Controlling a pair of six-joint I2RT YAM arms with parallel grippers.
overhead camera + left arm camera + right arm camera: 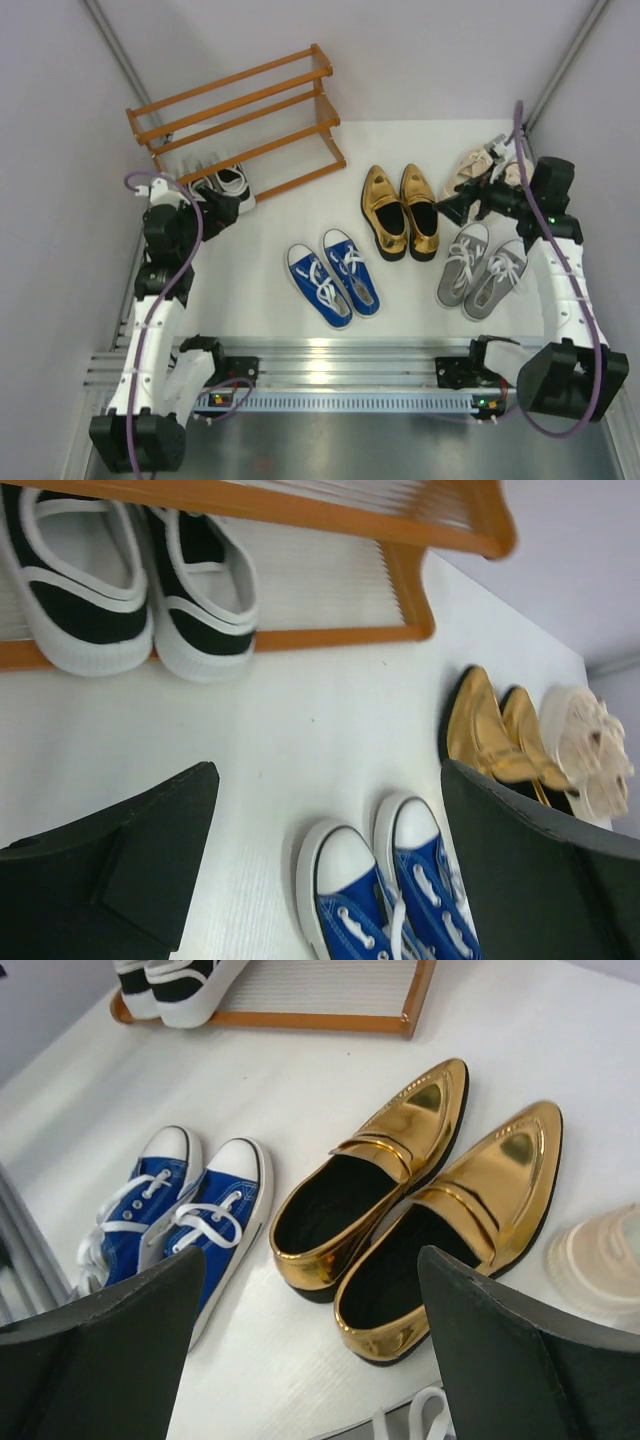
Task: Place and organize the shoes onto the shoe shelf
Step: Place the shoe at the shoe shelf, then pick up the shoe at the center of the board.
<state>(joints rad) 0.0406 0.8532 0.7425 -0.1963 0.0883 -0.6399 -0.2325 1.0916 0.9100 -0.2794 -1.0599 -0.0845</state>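
Observation:
The shoe shelf point(240, 110) stands at the back left, its orange-brown front rail point(330, 637) close in the left wrist view. Black-and-white sneakers point(130, 580) sit in its lowest level, heels over the rail. My left gripper point(328, 780) is open and empty just in front of them, above bare table. Blue sneakers point(333, 278) lie mid-table, gold loafers point(400, 212) behind them. Grey sneakers point(480, 270) and beige lace-ups point(480, 165) lie on the right. My right gripper point(312, 1260) hangs open and empty above the gold loafers' point(420, 1200) heels.
Pale walls close in the table on the left, right and back. The arms' metal base rail point(340, 385) runs along the near edge. The shelf's two upper tiers point(230, 85) carry nothing. Grey sneaker laces point(420, 1415) show below the right gripper.

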